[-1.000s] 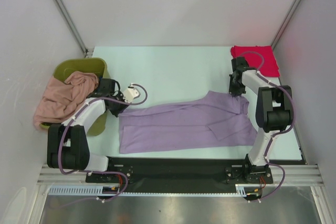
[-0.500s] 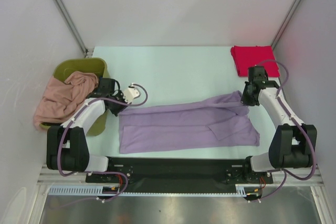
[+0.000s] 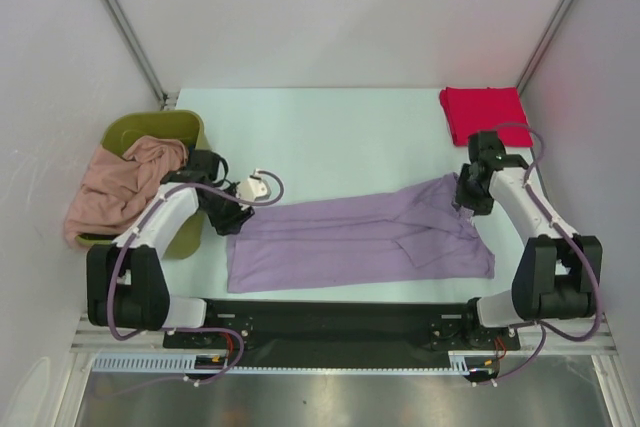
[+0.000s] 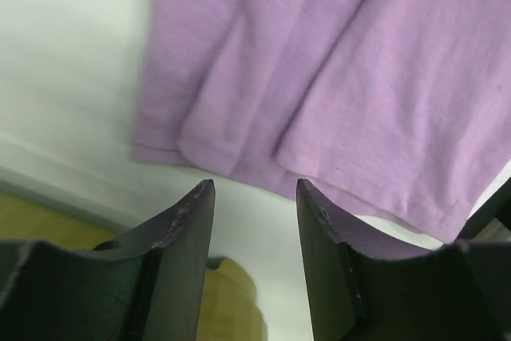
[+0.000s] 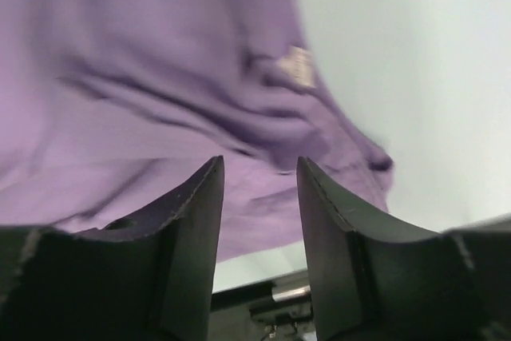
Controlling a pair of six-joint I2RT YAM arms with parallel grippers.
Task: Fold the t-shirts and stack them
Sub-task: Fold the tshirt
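Observation:
The lavender-purple t-shirt lies half-folded lengthwise across the near table. My left gripper is open and empty just above its left end, whose layered hem shows in the left wrist view. My right gripper is open and empty over its right end, with the collar and label under it in the right wrist view. A folded bright red t-shirt lies at the far right corner. The salmon-pink t-shirt hangs out of the olive-green bin. The dark blue t-shirt is out of view.
The bin stands at the table's left edge, close to my left arm; its rim shows in the left wrist view. White walls and metal posts enclose the table. A black base strip runs along the near edge.
My right arm rose and moved nearer, still over the purple shirt's right end. My left gripper shifted slightly nearer, over the shirt's left end. The shirt's right end shifted a little.

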